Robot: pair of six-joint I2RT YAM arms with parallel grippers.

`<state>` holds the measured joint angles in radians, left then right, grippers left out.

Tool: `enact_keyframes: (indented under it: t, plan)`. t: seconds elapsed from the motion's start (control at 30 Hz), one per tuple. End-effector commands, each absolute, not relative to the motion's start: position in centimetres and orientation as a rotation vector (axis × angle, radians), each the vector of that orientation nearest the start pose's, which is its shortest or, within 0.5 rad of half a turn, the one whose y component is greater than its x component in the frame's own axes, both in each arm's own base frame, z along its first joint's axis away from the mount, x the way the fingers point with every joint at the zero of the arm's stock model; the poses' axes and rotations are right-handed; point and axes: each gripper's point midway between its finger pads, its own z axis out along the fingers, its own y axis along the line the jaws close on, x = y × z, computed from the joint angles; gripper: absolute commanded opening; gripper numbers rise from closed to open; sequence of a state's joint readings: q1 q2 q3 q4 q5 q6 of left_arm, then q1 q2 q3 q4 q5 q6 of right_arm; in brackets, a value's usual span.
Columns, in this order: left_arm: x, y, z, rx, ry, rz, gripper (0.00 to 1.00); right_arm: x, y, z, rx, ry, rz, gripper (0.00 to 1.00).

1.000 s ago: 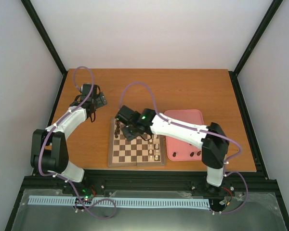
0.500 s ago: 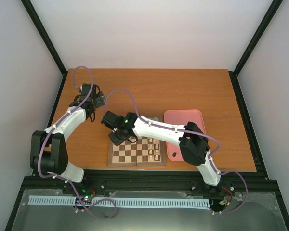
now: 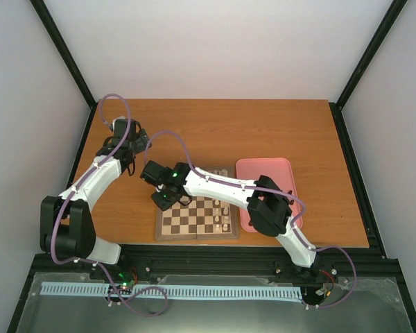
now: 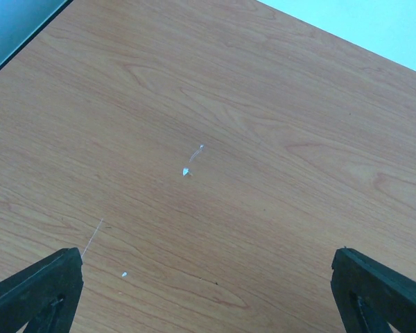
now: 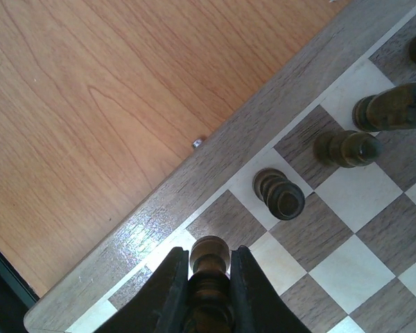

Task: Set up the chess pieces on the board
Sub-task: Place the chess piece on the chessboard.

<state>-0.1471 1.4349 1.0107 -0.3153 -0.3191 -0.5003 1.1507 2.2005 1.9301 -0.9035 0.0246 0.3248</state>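
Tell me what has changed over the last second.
The right gripper swung left over the board to its left edge, still shut on a dark chess piece. The left gripper, open, barely moved over bare table. The board and the pink tray stayed put.

Arms: we count two – left arm [image 3: 97,177], right arm [image 3: 222,184]. Grippers: two – left gripper [image 4: 206,253], right gripper [image 5: 208,251], each showing two fingers [image 4: 35,295]. Board [image 3: 184,223]: one. Pink tray [image 3: 263,170]: one. Table [image 3: 263,125]: one. Dark chess pieces [image 5: 281,194], right wrist view: we make it five – one between right gripper's fingers, four on board squares, last of them cut by frame edge. Cream pieces [image 3: 227,209] on board: several, too small from above for us to count.
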Motion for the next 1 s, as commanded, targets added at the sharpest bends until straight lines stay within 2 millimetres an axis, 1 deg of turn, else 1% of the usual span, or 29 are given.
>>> enact_keyframes:
  t: [0.0, 0.2, 0.37, 0.6, 0.77, 0.97]
  plan:
    - [41.2, -0.6, 17.8, -0.564, 2.173, 0.030, 1.00, 21.3, 48.0, 9.0, -1.157, 2.573, 0.369, 0.09]
    - [41.3, -0.6, 17.6, -0.564, 2.176, 0.035, 1.00, 21.4, 48.0, 8.2, -1.149, 2.578, 0.361, 0.09]
    - [41.4, -0.6, 17.6, -0.565, 2.175, 0.035, 1.00, 21.5, 47.9, 8.1, -1.128, 2.567, 0.324, 0.09]
    - [41.4, -0.7, 17.3, -0.564, 2.182, 0.034, 1.00, 20.8, 48.1, 8.1, -1.122, 2.552, 0.291, 0.09]
    - [41.4, -0.7, 17.5, -0.563, 2.177, 0.026, 1.00, 20.2, 48.2, 8.3, -1.121, 2.534, 0.280, 0.09]
    - [41.4, -0.8, 17.4, -0.562, 2.178, 0.020, 1.00, 20.6, 47.7, 7.4, -1.110, 2.536, 0.233, 0.09]
